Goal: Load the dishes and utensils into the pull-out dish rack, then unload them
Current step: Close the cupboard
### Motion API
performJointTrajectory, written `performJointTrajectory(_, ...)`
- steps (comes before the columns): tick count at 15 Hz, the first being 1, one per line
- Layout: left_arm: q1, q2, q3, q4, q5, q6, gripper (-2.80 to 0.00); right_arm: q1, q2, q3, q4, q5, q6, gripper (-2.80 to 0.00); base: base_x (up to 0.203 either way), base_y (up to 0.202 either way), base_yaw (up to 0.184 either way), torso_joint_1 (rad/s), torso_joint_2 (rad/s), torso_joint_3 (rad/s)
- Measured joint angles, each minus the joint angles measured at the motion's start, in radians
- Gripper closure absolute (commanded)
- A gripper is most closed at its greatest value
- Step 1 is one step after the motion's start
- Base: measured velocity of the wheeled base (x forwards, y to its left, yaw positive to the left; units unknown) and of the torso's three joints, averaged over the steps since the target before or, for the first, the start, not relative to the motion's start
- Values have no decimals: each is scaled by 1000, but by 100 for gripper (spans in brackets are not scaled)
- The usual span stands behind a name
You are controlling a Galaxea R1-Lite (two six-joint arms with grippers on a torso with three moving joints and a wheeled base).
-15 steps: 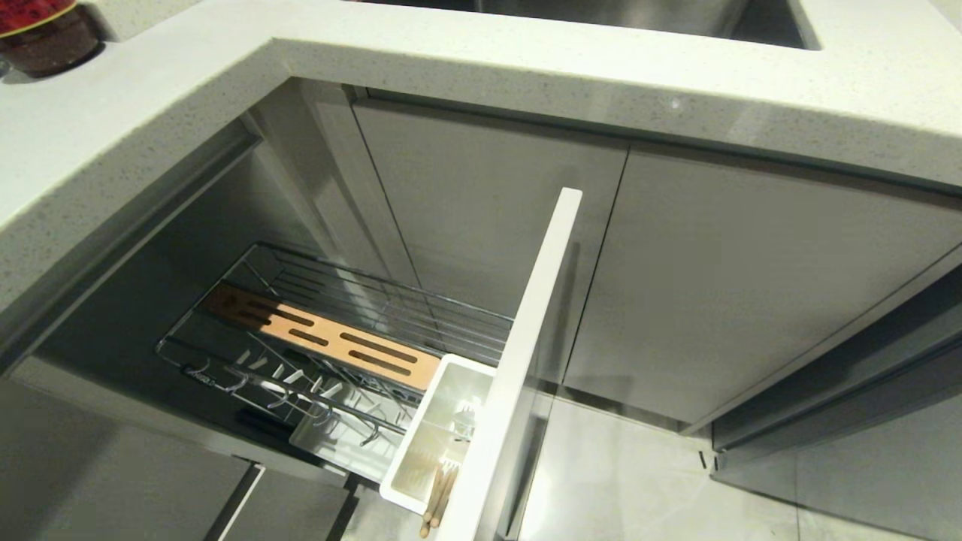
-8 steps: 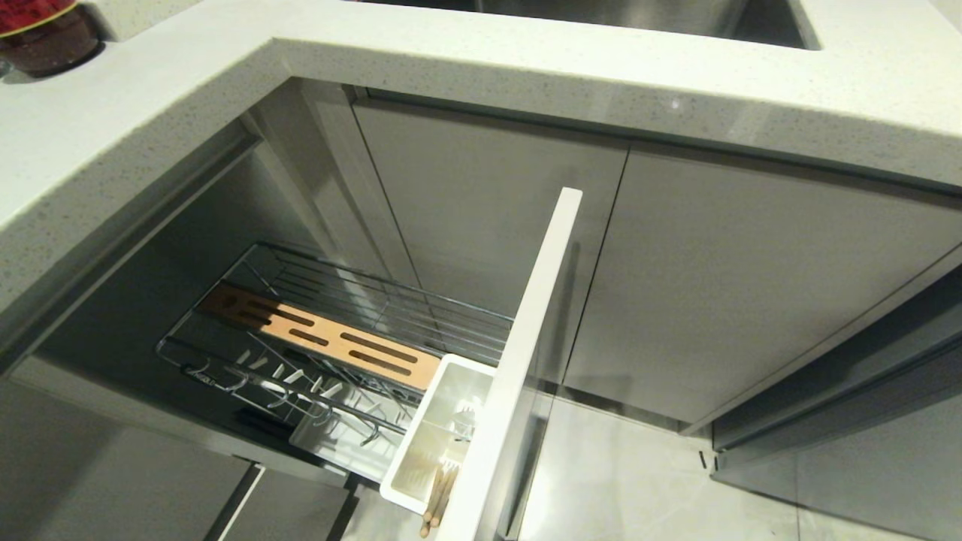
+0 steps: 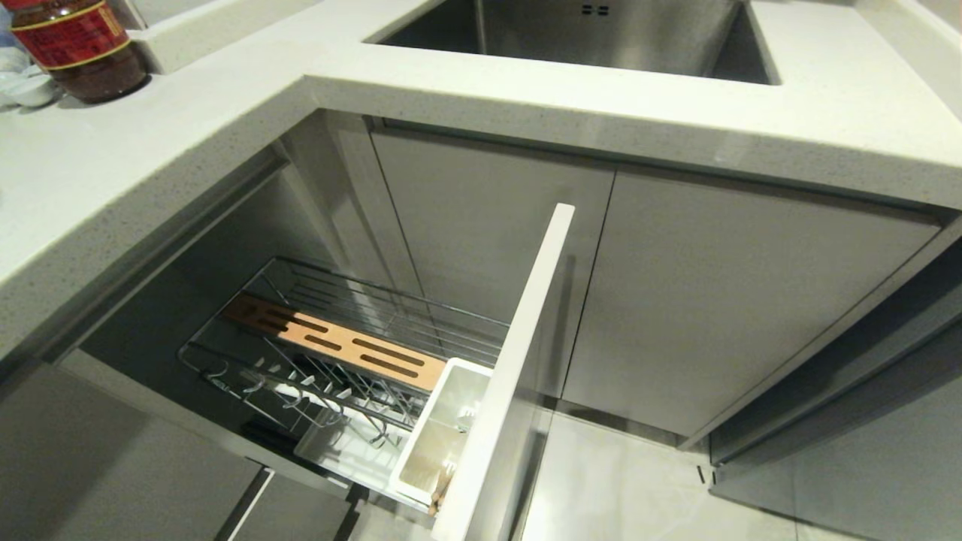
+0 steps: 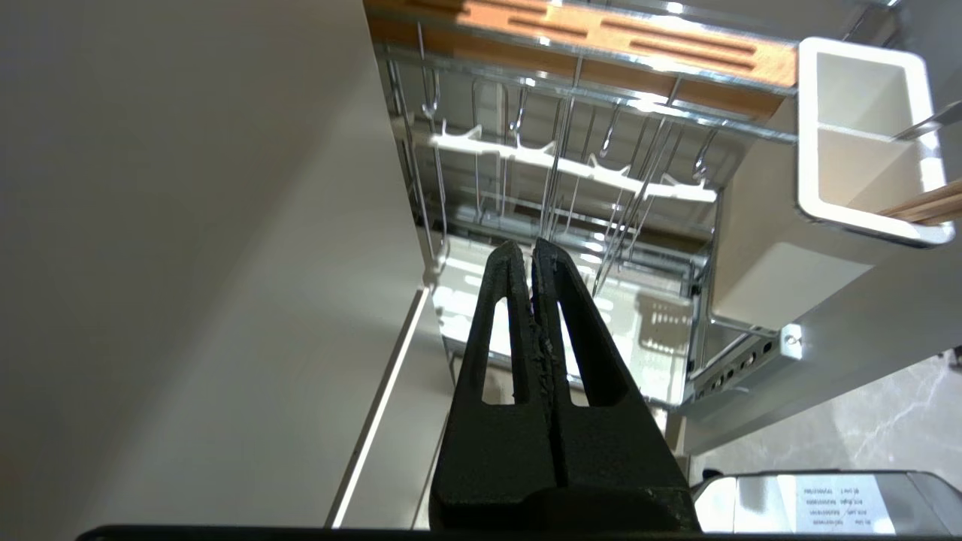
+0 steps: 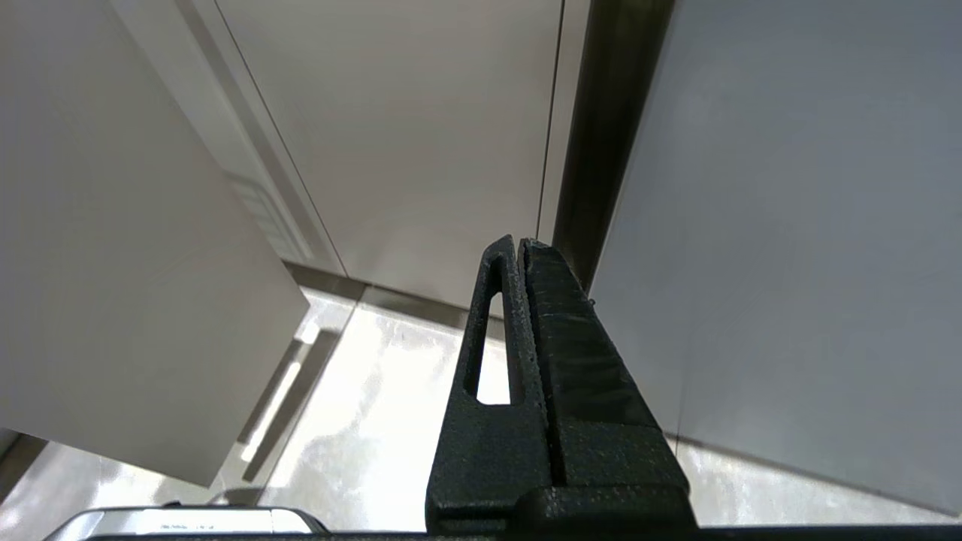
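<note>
Dish rack (image 3: 353, 353) pulled out under countertop (image 3: 150, 165), around 7 o'clock in head view. Chopsticks (image 3: 442, 485) + fork (image 3: 466, 415) standing in white utensil cup (image 3: 432, 443) by the white front panel (image 3: 518, 361). No plate or bowl visible. Left gripper (image 4: 528, 252) pinched together, empty, near rack. Right gripper (image 5: 518, 244) also together, empty, by cabinet doors (image 5: 421, 135).

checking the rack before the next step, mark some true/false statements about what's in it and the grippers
1. The rack is pulled out. True.
2. A blue plate stands in the prongs. False: the prongs are bare.
3. Chopsticks sit in the cup. True.
4. The left gripper holds a fork. False: it is shut on nothing.
5. The right gripper is shut. True.
</note>
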Motion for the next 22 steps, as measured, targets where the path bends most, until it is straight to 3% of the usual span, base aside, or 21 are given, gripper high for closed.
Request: performJointTrajectory(22,0,0,0,0,-3,-1,0,0,0,0,0,0,0,0,0,0,0,2,1,202)
